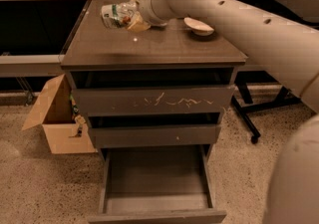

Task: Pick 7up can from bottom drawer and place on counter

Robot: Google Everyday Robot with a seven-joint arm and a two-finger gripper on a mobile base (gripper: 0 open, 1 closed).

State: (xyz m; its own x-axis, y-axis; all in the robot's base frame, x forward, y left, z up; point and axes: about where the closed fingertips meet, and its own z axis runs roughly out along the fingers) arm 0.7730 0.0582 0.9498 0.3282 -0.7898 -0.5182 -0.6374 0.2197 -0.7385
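The 7up can (113, 15), silvery-white with green markings, is held on its side in my gripper (128, 17) over the back left of the counter (149, 46). The tan fingers (137, 23) are closed around the can's right end. The can does not touch the counter. My arm reaches in from the right. The bottom drawer (157, 203) is pulled open at the lower middle, and its tray shows nothing inside.
A white bowl (198, 26) sits on the counter's back right, under my arm. The scratched top drawer front (159, 101) and the middle drawer (154, 136) are closed. An open cardboard box (55, 121) stands on the floor to the left. Black table legs (251, 118) stand to the right.
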